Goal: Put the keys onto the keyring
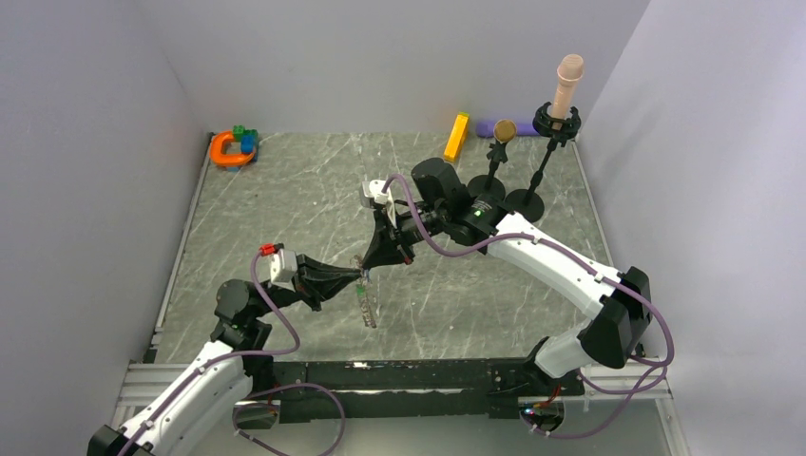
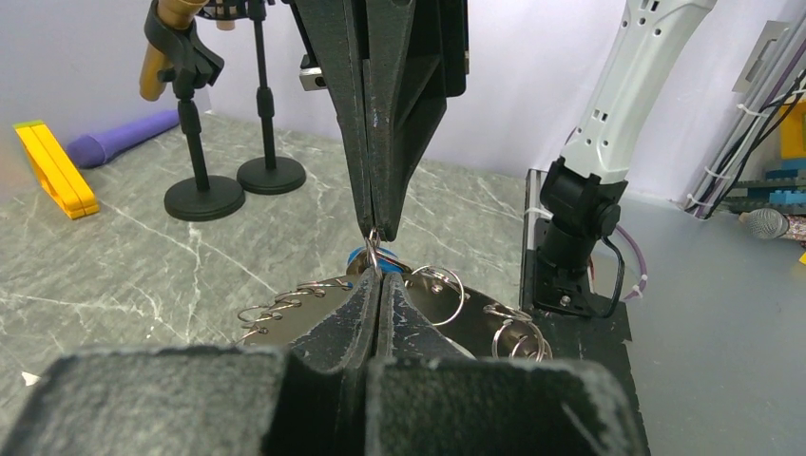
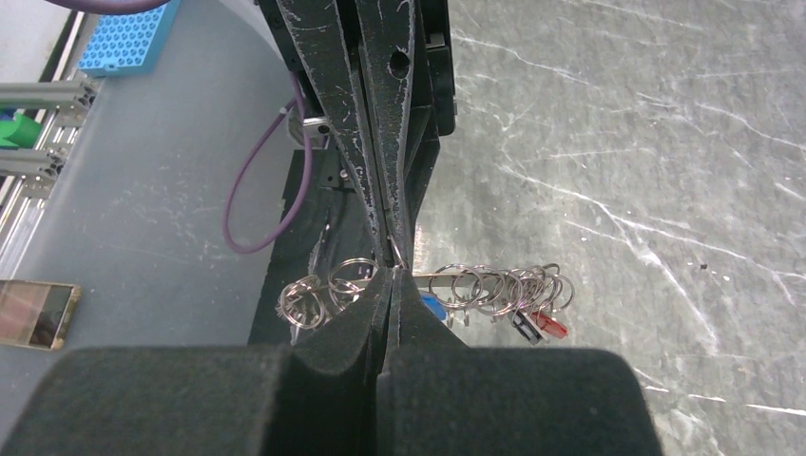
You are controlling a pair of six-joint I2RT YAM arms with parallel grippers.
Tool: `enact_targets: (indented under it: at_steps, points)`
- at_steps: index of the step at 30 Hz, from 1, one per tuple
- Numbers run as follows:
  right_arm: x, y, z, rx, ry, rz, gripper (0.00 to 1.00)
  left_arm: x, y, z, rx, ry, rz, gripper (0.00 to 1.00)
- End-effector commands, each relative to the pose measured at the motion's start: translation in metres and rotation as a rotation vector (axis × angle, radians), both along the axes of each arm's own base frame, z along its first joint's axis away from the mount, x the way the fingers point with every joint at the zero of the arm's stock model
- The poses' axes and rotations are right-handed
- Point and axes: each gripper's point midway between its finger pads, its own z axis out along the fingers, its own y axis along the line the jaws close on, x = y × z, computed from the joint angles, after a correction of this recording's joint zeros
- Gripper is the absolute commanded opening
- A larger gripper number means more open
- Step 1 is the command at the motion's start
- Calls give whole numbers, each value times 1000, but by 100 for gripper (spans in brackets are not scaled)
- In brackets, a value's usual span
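The keyring, a flat silvery ring edged with small split rings, hangs above the table between both grippers. My left gripper is shut on its flat metal. My right gripper comes down from above and is shut on a small split ring that carries the blue key. In the right wrist view the keyring is edge-on, with the blue key, a dark key and a red key hanging from it. The two grippers' tips nearly touch.
An orange horseshoe toy with blocks lies at the back left. A yellow bar and a purple object lie at the back. Two black stands stand at the back right, each holding a microphone.
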Motion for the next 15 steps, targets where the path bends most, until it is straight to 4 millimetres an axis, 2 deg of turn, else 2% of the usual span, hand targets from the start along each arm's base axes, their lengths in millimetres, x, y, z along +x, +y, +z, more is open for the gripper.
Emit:
enact_targets:
  at_steps: [1,15]
  points:
    - [4,5,17,68,-56,17,0,-12,-4,14,4,-23,-73,0]
    - [5,5,16,69,-57,11,0,-11,-5,10,31,-1,-85,0]
